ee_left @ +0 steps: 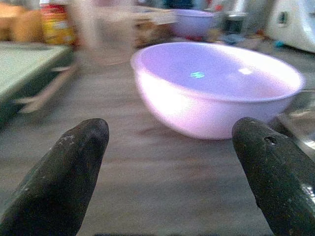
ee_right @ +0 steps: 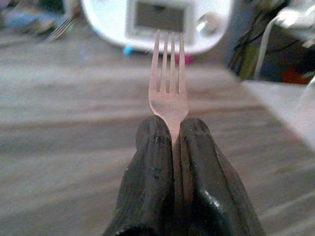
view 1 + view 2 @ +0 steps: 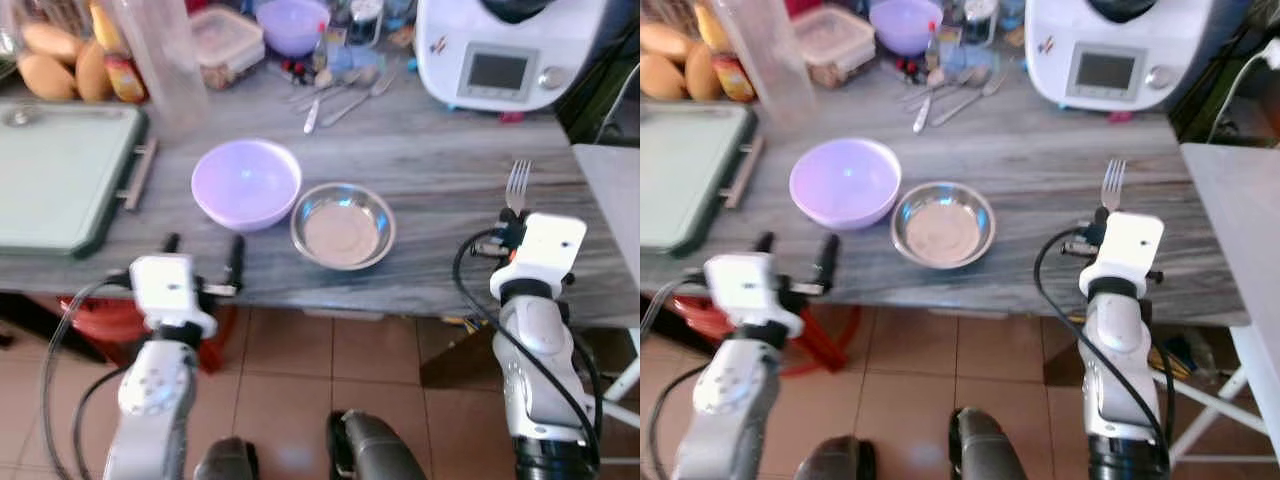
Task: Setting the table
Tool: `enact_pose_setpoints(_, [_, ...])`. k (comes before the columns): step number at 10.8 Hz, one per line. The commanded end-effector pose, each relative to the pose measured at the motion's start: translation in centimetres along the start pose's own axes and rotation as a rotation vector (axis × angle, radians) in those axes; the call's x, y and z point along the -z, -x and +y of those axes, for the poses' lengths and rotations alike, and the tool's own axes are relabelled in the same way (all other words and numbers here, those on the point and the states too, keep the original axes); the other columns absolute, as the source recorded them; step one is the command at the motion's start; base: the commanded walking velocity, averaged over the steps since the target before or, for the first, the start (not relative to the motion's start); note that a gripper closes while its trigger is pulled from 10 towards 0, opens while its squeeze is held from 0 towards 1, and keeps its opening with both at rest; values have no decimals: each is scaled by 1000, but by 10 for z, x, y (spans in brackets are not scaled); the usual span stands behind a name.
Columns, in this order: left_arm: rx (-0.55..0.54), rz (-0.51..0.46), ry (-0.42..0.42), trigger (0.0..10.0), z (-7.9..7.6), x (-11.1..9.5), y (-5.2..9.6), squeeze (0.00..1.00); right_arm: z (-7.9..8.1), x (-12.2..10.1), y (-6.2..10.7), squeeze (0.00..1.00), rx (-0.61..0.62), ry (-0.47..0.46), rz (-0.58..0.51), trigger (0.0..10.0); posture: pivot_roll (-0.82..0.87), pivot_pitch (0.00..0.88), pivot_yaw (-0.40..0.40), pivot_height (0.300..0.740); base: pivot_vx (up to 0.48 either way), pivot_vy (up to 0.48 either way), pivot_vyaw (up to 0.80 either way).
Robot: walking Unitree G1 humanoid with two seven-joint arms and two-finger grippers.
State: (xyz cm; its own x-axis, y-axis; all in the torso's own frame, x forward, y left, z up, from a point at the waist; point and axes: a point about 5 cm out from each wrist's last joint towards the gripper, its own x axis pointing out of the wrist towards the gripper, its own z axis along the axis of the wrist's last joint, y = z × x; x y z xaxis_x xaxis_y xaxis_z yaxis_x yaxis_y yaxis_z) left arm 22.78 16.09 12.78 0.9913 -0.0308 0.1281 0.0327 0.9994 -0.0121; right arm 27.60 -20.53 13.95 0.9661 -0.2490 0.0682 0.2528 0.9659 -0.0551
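Note:
A lilac bowl and a steel bowl sit side by side near the front edge of the grey wooden counter. My left gripper is open at the counter edge, just short of the lilac bowl, with its fingers spread wide. Over the counter's right front, my right gripper is shut on a metal fork. The fork points its tines away from me.
A green tray lies at the left. At the back stand a white kitchen machine, loose cutlery, a second lilac bowl, a clear jug and containers. A white surface adjoins the counter at the right.

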Motion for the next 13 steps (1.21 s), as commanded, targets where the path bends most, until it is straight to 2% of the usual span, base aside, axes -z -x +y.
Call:
enact_pose_setpoints(1, [-51, 16, -10, 10000, 9, 0, 7, 0, -2, 4, 2, 0, -5, -8, 29, 10000, -35, 223, -39, 740, 0, 0, 0])
enact_pose_setpoints(4, [-91, 25, -10, 10000, 14, 3, 9, 0, 0, 12, -12, 0, -15, -105, 100, 10000, -26, 219, -30, 740, 0, 0, 0])
enact_pose_setpoints(6, [-57, 23, -7, 10000, 12, 2, 4, 0, 6, 14, -24, 0, -37, -153, 140, 10000, -23, 225, -22, 740, 0, 0, 0])
enact_pose_setpoints(8, [-37, 30, -11, 10000, 10, 3, 3, 0, 15, 19, -28, 0, -50, -215, 191, 10000, -19, 230, -19, 740, 0, 0, 0])
enact_pose_setpoints(10, [6, 28, -6, 10000, 5, 2, 1, 0, 28, 24, -25, 0, -78, -256, 238, 10000, -18, 230, -20, 740, 0, 0, 0])
enact_pose_setpoints(13, [23, 29, -2, 10000, 2, 2, 0, 0, 36, 29, -21, 0, -130, -248, 310, 10000, -23, 233, -24, 740, 0, 0, 0])
